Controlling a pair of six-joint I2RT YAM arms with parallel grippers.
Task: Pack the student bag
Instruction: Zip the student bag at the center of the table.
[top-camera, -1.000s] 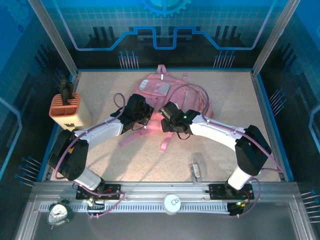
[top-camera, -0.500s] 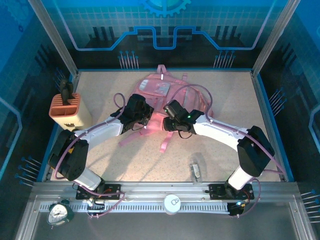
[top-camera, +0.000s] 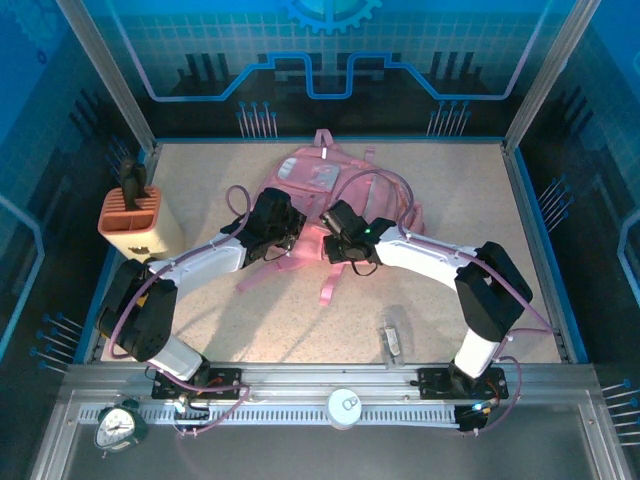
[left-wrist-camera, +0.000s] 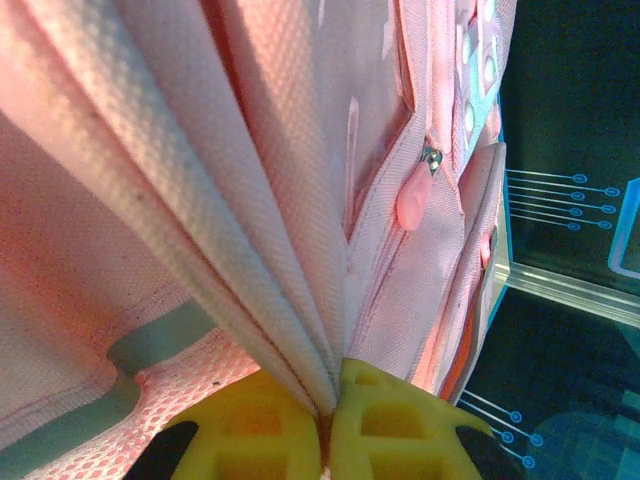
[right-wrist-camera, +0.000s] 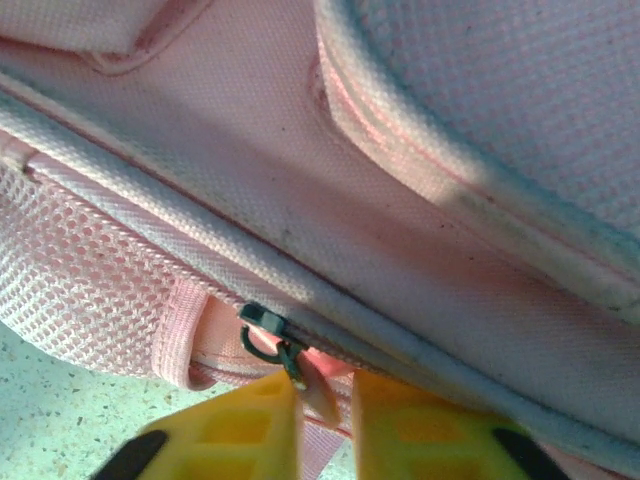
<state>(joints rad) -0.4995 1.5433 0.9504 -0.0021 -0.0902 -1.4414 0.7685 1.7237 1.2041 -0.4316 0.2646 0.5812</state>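
Enclosure: blue walls (top-camera: 420, 40) printed with circuit lines, aluminium posts at the corners. Floor: a speckled beige table (top-camera: 200, 180).

1. Orange-and-cream pen holder (top-camera: 130, 222), at the left edge, upright, one dark item standing in its slots.
2. Alarm clock (top-camera: 119, 428), on the metal front rail, near left corner.
3. Left gripper (top-camera: 287, 236), yellow fingers (left-wrist-camera: 250, 430) pressed together on a pleated fold of pink fabric, at the bag's near left side.
4. Student bag (top-camera: 318, 178), pink, lying mid-table toward the back wall, straps (top-camera: 330, 290) trailing toward the front.
5. Right gripper (top-camera: 335, 242), just beside the left one at the bag's near edge, closing on the pink zipper pull (right-wrist-camera: 318, 396) over mesh.
6. White round disc (top-camera: 345, 406), on the rail, centre.
7. Small pale object (top-camera: 391, 342), near the front right, well apart from the bag; too small to identify.
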